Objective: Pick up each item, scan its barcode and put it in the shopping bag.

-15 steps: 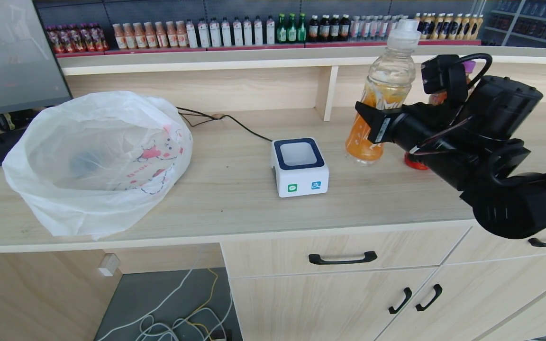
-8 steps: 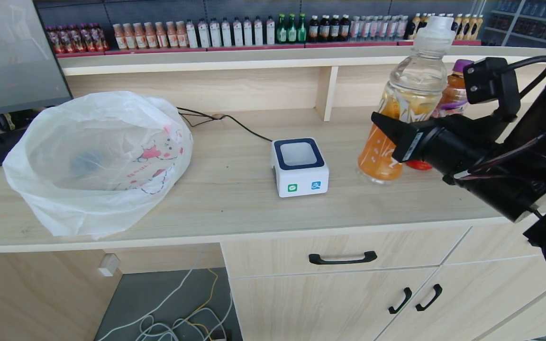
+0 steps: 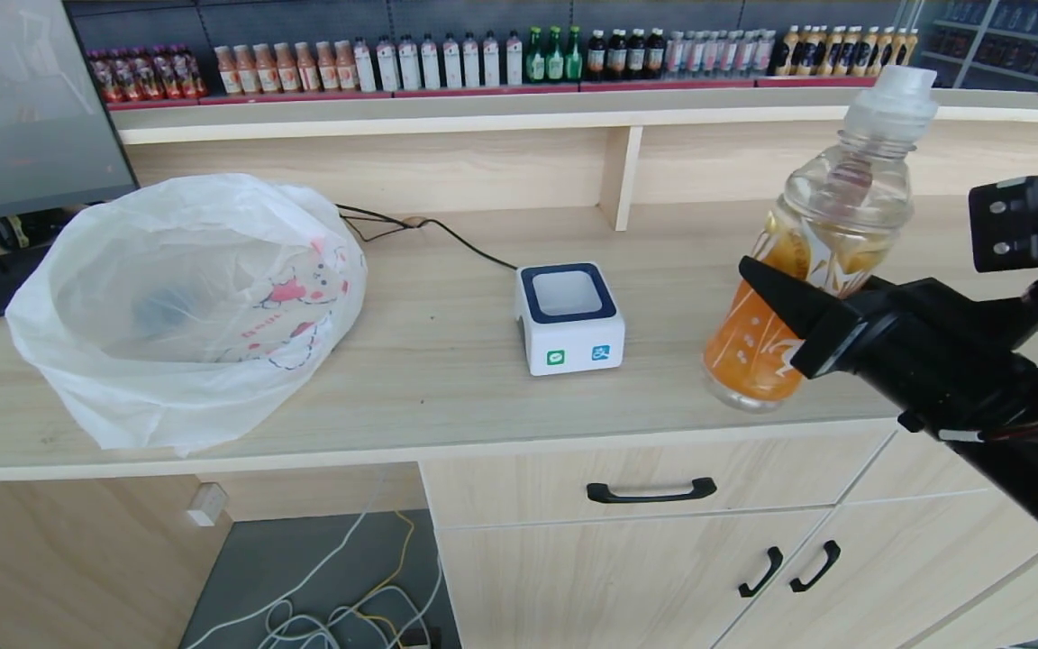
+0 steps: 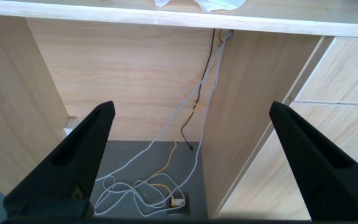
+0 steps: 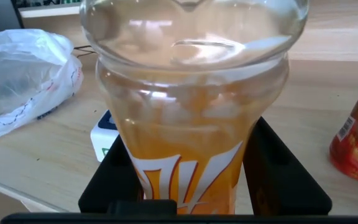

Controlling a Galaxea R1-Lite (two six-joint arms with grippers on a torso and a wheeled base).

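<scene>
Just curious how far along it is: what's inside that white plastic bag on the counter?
Through the plastic of the shopping bag a dark shape shows dimly, seemingly low inside. What it is cannot be told, and the cloudy folds hide anything else.

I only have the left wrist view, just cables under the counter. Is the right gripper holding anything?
Observer: Yes, the right gripper is shut on an orange drink bottle, held near the front edge of the counter.
Operator: Where's the scanner from there?
Observer: The scanner sits on the counter toward the robot's left of the bottle, apart from it, window facing up.
Operator: And the bag?
Observer: The shopping bag lies farther left on the counter, mouth open, with a dark item inside.
</scene>
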